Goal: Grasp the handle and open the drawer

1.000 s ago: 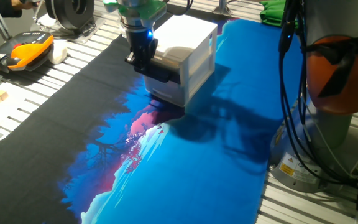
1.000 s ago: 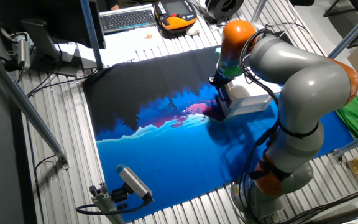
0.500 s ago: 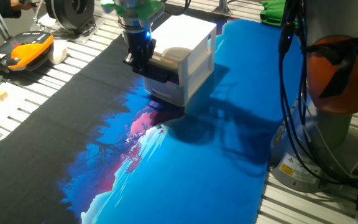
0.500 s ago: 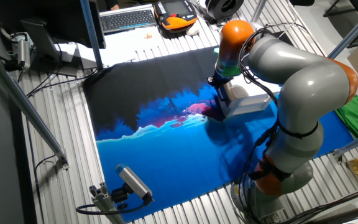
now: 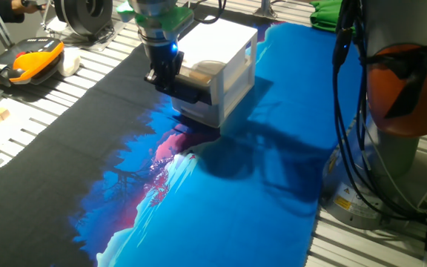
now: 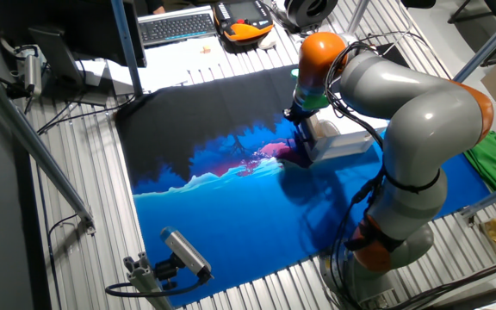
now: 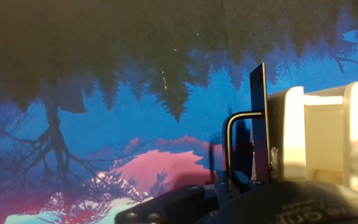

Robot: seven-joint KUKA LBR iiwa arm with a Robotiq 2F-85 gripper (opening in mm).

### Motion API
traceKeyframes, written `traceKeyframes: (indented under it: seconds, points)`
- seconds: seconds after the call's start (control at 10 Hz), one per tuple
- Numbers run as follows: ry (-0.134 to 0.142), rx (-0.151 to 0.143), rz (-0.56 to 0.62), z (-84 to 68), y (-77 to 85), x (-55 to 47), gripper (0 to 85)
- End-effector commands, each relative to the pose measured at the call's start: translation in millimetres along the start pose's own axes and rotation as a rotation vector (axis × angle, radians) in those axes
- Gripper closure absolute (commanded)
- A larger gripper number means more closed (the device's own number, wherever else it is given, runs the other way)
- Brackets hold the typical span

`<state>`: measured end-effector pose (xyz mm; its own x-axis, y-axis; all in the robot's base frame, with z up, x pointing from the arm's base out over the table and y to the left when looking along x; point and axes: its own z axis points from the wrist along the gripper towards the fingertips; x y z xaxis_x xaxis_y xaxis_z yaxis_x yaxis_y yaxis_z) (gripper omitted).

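Note:
The white cabinet (image 5: 228,48) stands on the printed mat. Its upper drawer (image 5: 203,71) is pulled partly out and shows a cream interior. The black bar handle (image 5: 191,90) runs along the drawer's front. My gripper (image 5: 164,76) hangs over the left end of the handle and is shut on it. In the hand view the handle (image 7: 260,118) shows as a black strip with a metal loop. The drawer front (image 7: 309,137) lies right of it, and my fingers are mostly hidden at the bottom edge. The other fixed view shows my gripper (image 6: 300,131) at the cabinet's (image 6: 344,143) left side.
A second drawer with a pale front (image 5: 200,111) sits below. An orange and black device (image 5: 28,59) and a white object (image 5: 70,61) lie left of the mat. The robot's base (image 5: 402,104) stands at the right. A keyboard (image 6: 175,26) and a green cloth (image 6: 492,153) lie off the mat.
My gripper has moved slightly left, with the handle in it. The drawer has slid further out and shows more of its cream interior.

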<state>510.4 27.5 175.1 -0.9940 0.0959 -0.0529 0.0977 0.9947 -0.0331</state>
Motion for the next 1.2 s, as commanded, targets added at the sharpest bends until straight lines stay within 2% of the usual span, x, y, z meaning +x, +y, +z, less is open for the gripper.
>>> traceKeyframes:
  seconds: [0.0, 1.1]
  points:
    - [0.001, -0.001, 0.000, -1.5, 0.8, -0.5, 85.0]
    - [0.000, -0.008, -0.005, -1.1, 22.2, -0.4, 85.0]
